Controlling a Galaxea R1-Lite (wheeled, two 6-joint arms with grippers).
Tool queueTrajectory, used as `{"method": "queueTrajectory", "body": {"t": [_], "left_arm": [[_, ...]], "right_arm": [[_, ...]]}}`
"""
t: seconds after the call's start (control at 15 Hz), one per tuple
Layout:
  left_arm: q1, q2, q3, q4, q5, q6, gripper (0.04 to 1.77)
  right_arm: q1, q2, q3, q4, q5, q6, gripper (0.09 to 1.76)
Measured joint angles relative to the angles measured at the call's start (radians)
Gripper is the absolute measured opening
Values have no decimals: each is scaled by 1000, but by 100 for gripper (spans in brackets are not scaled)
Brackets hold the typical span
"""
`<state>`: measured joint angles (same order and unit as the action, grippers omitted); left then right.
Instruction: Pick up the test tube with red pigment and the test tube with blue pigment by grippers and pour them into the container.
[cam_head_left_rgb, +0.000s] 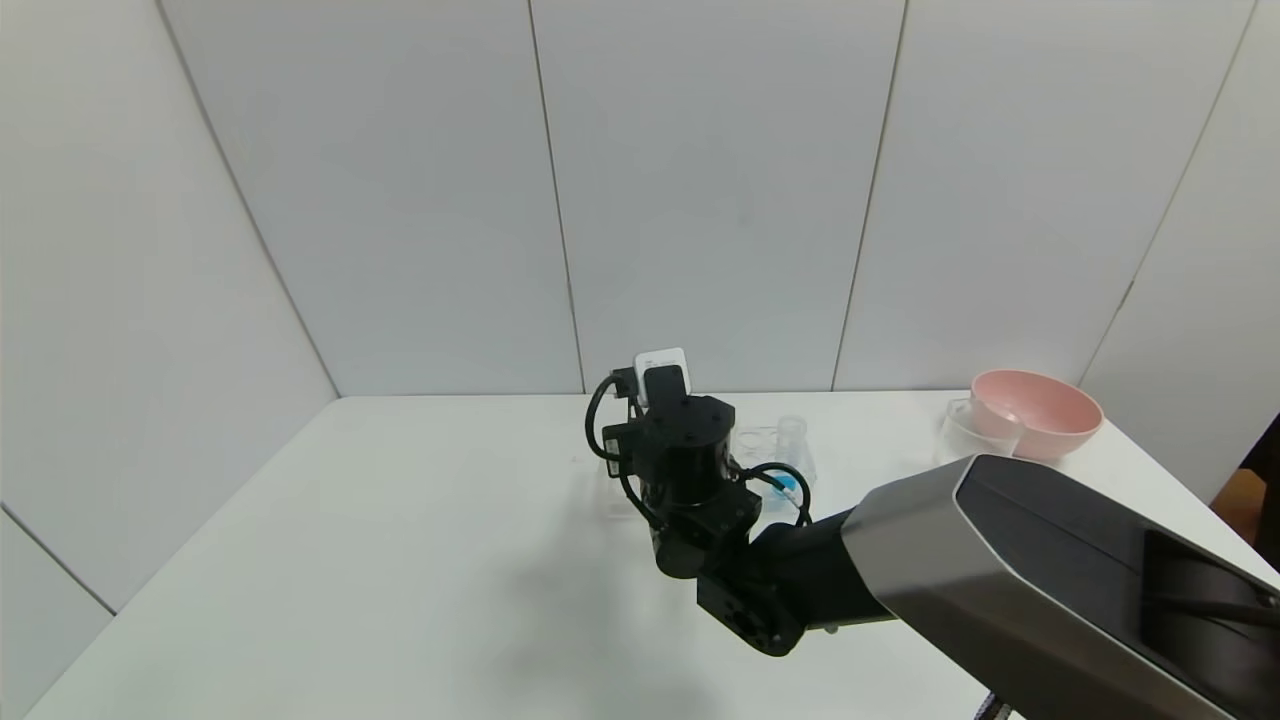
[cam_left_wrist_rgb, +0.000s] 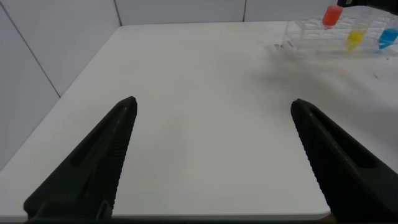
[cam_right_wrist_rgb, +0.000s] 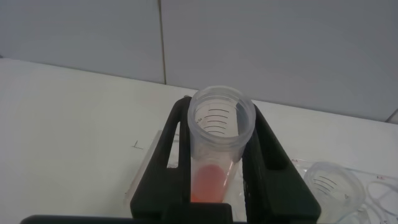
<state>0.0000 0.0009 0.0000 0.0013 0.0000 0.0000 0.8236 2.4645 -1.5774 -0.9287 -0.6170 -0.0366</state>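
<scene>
Meanwhile, at the left of the white table (cam_head_left_rgb: 400, 560), the left gripper (cam_left_wrist_rgb: 214, 155) hovers well above table height in front of the near edge with its fingers spread wide and nothing between them; it does not appear in the head view. From its wrist camera, the clear tube rack (cam_left_wrist_rgb: 323, 37) stands well off near the far edge, with a yellow-liquid tube (cam_left_wrist_rgb: 355, 39) and the test tube with blue pigment (cam_left_wrist_rgb: 388, 37) seated in it.

At centre, the right gripper (cam_right_wrist_rgb: 214, 155) is closed around the test tube with red pigment (cam_right_wrist_rgb: 217, 146), its two black fingers flanking the tube just below the open mouth. The tube stands upright with orange-red liquid pooled at the bottom, and from the left wrist view it appears higher than its neighbours, so it seems partly lifted from the rack.

Behind the right wrist, the container (cam_head_left_rgb: 792, 440), a small clear glass beaker, stands on the table, partly hidden by the arm. Farther right, a pink bowl (cam_head_left_rgb: 1035, 412) sits near the table's corner.

The risk from here looks twofold: the smooth plastic tube could slip or swivel between the fingers once tilted, and an early tilt could spill pigment on the table short of the beaker's narrow mouth.
</scene>
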Motion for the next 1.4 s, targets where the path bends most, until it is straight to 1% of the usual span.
{"method": "queueTrajectory", "body": {"t": [0.27,0.67,0.87,1.07,1.4], "left_arm": [[0,0,0,0,0,0,176],[0,0,0,0,0,0,176],[0,0,0,0,0,0,176],[0,0,0,-1,0,0,176],[0,0,0,0,0,0,176]], "right_arm": [[2,-45,-3,15,0,-3,53],[3,-63,5,7,2,-15,53],[10,-92,61,2,17,-15,53],[22,-169,215,-40,75,-14,53],[23,-396,618,-165,209,-9,53]]}}
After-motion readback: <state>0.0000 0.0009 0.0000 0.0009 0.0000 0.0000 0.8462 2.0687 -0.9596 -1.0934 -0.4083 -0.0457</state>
